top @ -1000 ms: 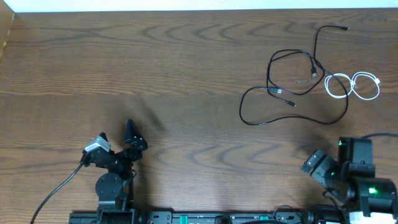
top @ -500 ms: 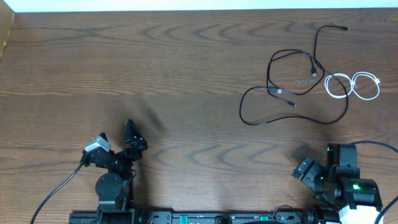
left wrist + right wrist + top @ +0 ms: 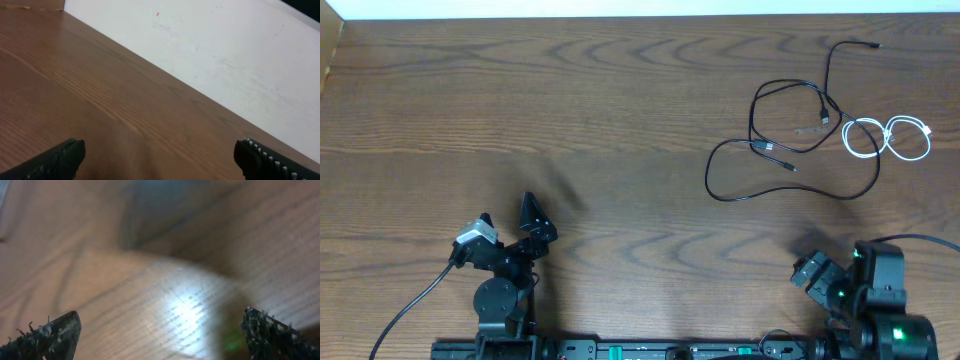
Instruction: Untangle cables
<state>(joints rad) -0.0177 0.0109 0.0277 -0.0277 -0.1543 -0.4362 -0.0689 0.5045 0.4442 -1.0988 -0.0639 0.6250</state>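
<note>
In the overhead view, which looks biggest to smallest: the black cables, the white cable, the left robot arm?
1. black cables, sprawled widest
2. left robot arm, though nearer the camera
3. white cable, a small coil

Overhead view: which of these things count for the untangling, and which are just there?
For the job:
- black cables, looped over one another, far right
- white cable, coiled at their right edge

Not for the job:
- left arm's thick cord
- right arm's thick cord
- table
</note>
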